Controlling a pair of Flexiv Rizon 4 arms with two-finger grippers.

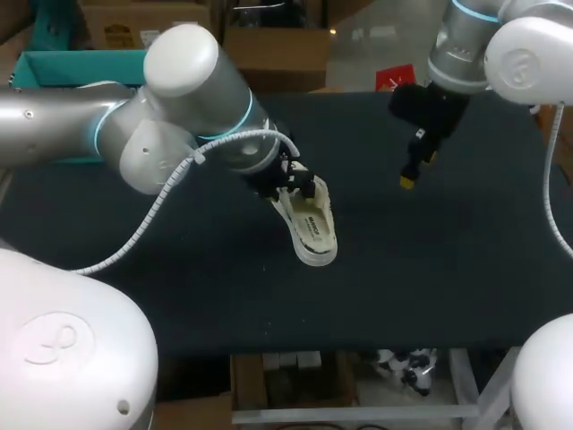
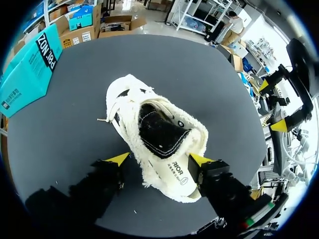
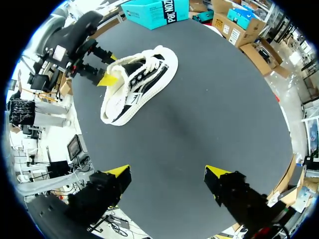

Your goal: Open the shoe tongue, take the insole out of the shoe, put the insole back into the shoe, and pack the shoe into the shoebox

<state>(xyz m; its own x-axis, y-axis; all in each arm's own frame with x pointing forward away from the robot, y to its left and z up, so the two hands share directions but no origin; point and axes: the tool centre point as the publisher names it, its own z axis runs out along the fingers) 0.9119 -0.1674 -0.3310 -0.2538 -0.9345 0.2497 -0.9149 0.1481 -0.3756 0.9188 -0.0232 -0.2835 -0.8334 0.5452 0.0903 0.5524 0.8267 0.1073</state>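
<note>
1. The shoe (image 1: 309, 224) (image 2: 159, 144) (image 3: 137, 84) sits near the middle of the counter (image 1: 430, 269). The left end effector (image 2: 159, 160) hangs above its opening and toe end with fingers open, so that end is blocked.
2. The left arm (image 1: 134, 125) crosses the counter's left half and bars the way to the shoe from that side.
3. Bare counter lies around the shoe's heel end and along the side facing the right arm (image 1: 466, 45).
4. The right end effector (image 3: 167, 171) (image 1: 414, 170) hangs above bare counter, well apart from the shoe, fingers spread with nothing between them.
5. The shoebox (image 1: 72, 67) (image 2: 27, 69) (image 3: 154, 11) stands at the counter's far left edge, behind the left arm. Open counter separates it from the shoe.
</note>
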